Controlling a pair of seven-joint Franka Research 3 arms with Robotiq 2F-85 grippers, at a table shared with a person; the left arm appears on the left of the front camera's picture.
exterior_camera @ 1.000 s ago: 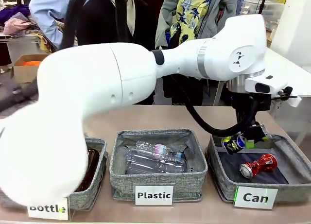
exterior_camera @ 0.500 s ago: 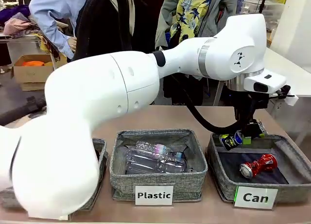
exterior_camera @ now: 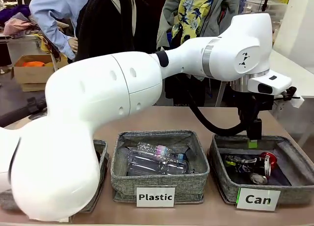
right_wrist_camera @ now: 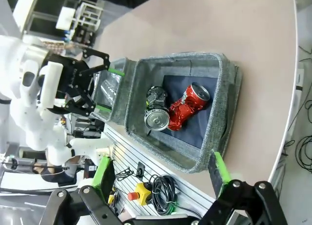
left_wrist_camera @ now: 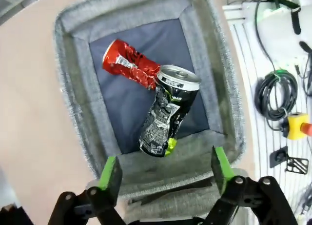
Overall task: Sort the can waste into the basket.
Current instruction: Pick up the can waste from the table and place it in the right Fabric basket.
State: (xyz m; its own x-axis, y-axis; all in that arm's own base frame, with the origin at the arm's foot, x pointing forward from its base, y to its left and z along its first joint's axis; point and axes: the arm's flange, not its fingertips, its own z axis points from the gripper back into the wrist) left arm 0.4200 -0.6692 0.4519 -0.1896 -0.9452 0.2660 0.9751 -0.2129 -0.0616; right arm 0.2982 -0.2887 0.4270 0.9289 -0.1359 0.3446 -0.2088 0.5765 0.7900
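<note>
Here, the left hand [left_wrist_camera: 165,171], fingers wide and empty, hovers above the basket [left_wrist_camera: 73,112] where black can [left_wrist_camera: 165,112] leans on red can [left_wrist_camera: 129,64], sorted.

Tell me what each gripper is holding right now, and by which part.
Nothing. The left gripper is open above the basket, with the black can lying inside. The right gripper is open too.

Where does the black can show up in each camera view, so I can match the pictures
Front view: black can lies low right, inside the Can basket, left of the red can.
Left wrist view: black can at centre, leaning on the red can.
Right wrist view: black can at centre, left of the red can.
Shared landmark: the crushed red can touching it.
</note>
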